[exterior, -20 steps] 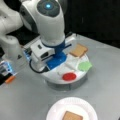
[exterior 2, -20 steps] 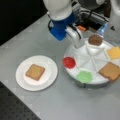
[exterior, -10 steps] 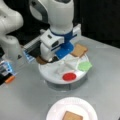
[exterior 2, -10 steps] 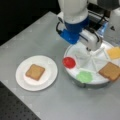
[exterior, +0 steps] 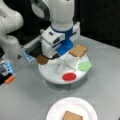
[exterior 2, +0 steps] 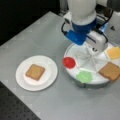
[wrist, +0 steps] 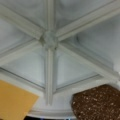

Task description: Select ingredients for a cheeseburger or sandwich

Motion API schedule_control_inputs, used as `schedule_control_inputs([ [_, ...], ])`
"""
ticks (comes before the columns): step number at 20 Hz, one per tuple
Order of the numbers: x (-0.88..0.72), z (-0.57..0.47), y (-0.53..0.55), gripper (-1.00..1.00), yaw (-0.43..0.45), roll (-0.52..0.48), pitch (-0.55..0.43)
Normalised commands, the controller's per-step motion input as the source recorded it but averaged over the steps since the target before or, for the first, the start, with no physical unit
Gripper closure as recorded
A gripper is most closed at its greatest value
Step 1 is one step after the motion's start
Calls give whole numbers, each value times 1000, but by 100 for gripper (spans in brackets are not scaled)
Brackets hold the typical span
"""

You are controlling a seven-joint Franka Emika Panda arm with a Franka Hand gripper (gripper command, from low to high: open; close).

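My gripper (exterior 2: pixel 93 49) hangs low over the middle of the white divided tray (exterior 2: pixel 75 53); its fingertips are hidden under the hand. The wrist view looks straight down on the tray's hub (wrist: pixel 49 40), with yellow cheese (wrist: pixel 12 103) at bottom left and the brown patty (wrist: pixel 98 103) at bottom right. In both front views the tray also holds a red disc (exterior 2: pixel 69 62), green lettuce (exterior 2: pixel 84 76) and a tan bread square (exterior 2: pixel 110 71); the cheese (exterior 2: pixel 113 52) shows in only one. The patty (exterior: pixel 42 59) lies just left of the hand. One bread square (exterior 2: pixel 35 72) lies alone on the paper plate (exterior 2: pixel 50 65).
The plate (exterior: pixel 82 105) sits in front of the tray in a front view. My white arm base (exterior: pixel 11 37) stands near blue and orange parts at that view's left. The table's dark perforated edge (exterior 2: pixel 15 110) shows at a front view's bottom left.
The arm has shifted to the right over the tray, from above its left side to its centre. The food pieces and the plate have stayed put.
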Motion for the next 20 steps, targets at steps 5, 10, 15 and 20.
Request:
schedule_control_inputs([
  [5, -307, -218, 125, -100, 32, -11, -295],
  [10, -321, -268, 125, -100, 2, -60, -264],
  [15, -343, -291, 77, -100, 2, -90, -252],
  [20, -304, -218, 82, -100, -4, -85, -247],
])
